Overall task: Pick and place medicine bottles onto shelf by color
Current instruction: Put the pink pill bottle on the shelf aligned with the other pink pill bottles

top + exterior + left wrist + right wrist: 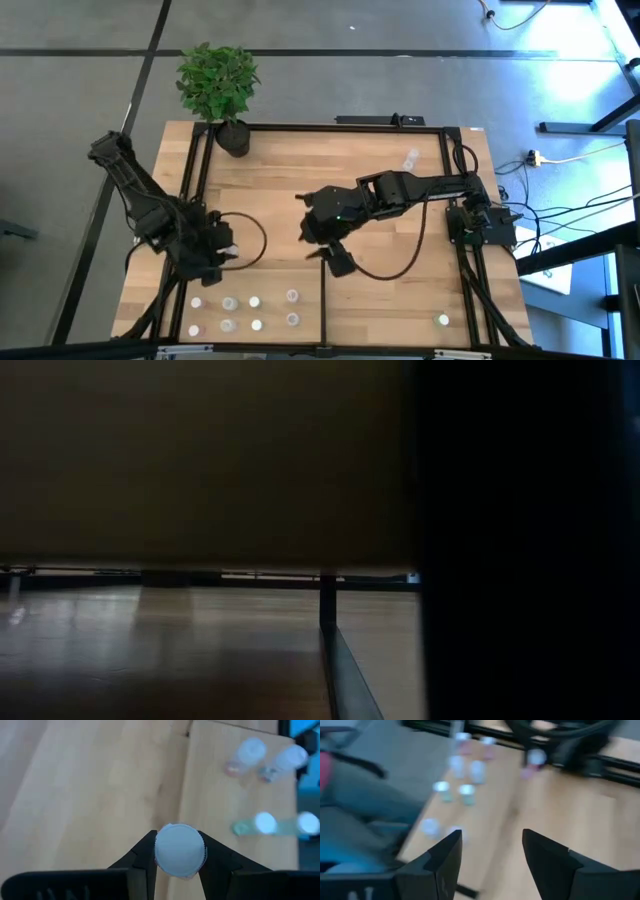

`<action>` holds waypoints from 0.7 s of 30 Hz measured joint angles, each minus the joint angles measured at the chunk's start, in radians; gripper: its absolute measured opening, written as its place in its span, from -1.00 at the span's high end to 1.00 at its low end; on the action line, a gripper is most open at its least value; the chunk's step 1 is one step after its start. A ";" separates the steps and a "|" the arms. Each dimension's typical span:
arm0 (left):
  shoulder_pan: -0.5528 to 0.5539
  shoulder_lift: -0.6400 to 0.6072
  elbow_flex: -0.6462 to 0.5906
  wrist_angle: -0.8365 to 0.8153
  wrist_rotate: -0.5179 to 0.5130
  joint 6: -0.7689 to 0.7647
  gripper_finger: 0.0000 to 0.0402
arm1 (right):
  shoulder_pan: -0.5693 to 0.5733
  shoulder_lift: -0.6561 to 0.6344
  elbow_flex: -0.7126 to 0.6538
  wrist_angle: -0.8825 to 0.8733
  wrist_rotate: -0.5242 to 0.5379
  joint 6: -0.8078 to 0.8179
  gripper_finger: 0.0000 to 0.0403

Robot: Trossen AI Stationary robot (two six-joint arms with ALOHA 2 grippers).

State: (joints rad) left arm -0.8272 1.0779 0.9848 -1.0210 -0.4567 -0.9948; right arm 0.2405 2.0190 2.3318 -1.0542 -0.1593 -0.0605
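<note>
Bottle (180, 850) with ribbed white cap (round, pale) between left gripper (179, 857) fingers

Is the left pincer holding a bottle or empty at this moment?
Holding one. In the left wrist view, the left pincer has its two fingers pressed against either side of a white-capped bottle.

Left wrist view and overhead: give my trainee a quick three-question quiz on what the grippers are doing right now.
1. True or false: the left gripper is empty.
2. The right gripper stands: A) open, holding nothing; B) shut on a bottle; C) gripping the plant.
3. What does the left gripper hold?

Key:
1. False; its fingers clamp a white-capped bottle.
2. A.
3. A medicine bottle, over the wooden shelf.
</note>
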 joint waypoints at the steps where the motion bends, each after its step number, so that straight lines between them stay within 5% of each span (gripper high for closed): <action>1: -0.019 0.000 0.000 0.000 0.002 -0.016 0.50 | 0.000 0.000 0.000 0.000 -0.041 -0.015 -0.04; 9: -0.164 0.000 0.000 -0.014 -0.004 -0.147 0.50 | 0.000 0.000 0.000 -0.001 -0.229 -0.106 -0.04; 21: -0.317 0.017 0.000 -0.162 -0.067 -0.455 0.50 | -0.001 0.000 0.000 -0.001 -0.235 -0.106 -0.04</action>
State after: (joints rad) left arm -1.1438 1.0947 0.9848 -1.1832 -0.5239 -1.4495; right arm 0.2398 2.0190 2.3318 -1.0550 -0.3939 -0.1665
